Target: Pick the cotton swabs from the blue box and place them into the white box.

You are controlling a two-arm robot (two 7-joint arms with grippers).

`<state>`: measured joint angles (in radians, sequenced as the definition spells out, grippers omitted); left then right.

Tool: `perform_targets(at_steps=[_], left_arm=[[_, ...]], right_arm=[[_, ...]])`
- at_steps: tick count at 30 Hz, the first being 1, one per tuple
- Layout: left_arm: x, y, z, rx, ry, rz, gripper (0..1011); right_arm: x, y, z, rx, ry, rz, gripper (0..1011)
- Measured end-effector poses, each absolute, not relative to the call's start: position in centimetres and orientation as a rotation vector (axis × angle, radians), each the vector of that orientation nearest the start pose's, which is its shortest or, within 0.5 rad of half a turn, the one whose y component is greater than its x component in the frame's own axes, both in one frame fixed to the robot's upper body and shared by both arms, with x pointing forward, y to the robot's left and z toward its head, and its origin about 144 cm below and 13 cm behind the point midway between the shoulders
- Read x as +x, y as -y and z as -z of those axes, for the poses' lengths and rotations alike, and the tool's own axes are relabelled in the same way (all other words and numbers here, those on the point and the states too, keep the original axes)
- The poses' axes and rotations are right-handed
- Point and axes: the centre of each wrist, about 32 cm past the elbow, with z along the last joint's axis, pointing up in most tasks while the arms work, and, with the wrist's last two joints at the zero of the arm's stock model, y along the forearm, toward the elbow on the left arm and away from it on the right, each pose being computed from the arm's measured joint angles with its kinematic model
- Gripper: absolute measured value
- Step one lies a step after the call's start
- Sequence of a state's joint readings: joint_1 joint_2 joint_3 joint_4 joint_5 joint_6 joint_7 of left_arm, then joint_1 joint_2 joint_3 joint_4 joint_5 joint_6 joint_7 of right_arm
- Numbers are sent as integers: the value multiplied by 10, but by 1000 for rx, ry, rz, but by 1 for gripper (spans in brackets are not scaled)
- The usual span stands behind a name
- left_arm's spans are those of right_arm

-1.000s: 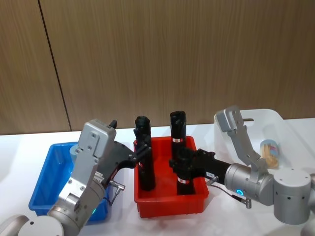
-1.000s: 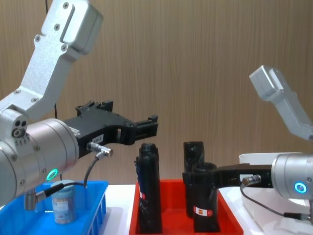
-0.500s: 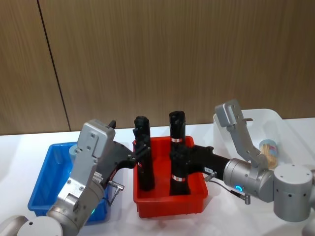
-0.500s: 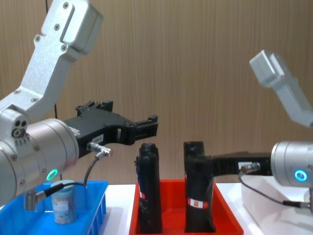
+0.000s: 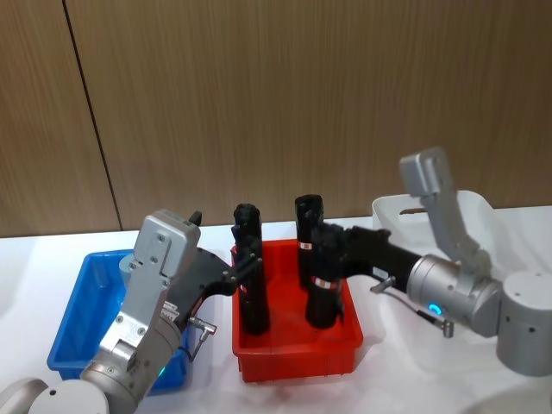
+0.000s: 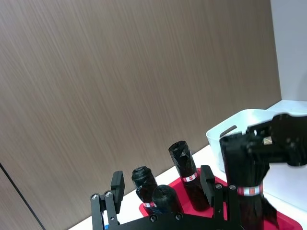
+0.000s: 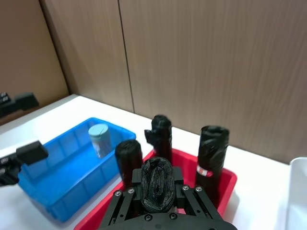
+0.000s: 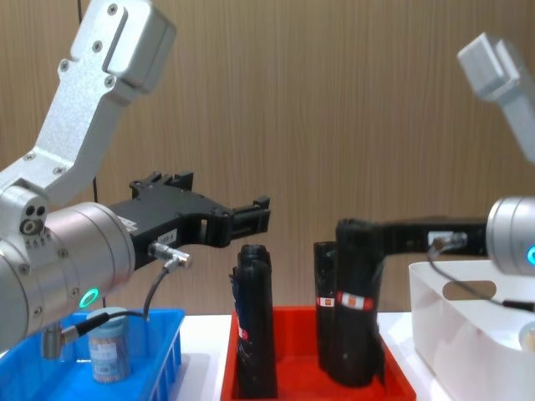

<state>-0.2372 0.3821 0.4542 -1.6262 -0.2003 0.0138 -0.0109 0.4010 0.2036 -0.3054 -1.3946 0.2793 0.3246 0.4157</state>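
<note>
One cotton swabs jar (image 8: 109, 346) stands upright at the far end of the blue box (image 5: 82, 293), left on the counter, just below the left gripper (image 8: 244, 219), which hovers open and is the nearer one. Right gripper (image 5: 323, 250) is clamped on a black cylinder (image 8: 355, 309) over the red tray (image 5: 297, 358), white box (image 8: 468, 334) far right.

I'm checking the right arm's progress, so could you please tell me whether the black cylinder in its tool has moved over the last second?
Yes. The black cylinder held by the right tool has been lifted upward.
</note>
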Motion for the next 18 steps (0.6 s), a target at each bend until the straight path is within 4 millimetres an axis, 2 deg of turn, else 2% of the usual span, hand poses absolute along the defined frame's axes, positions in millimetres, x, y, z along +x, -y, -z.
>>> perform_targets(at_steps=[18], left_arm=[[492,-198,-1204,61,268,-1124,1003]], right_arm=[[559,234,-1260,-43,-18,1000,348]])
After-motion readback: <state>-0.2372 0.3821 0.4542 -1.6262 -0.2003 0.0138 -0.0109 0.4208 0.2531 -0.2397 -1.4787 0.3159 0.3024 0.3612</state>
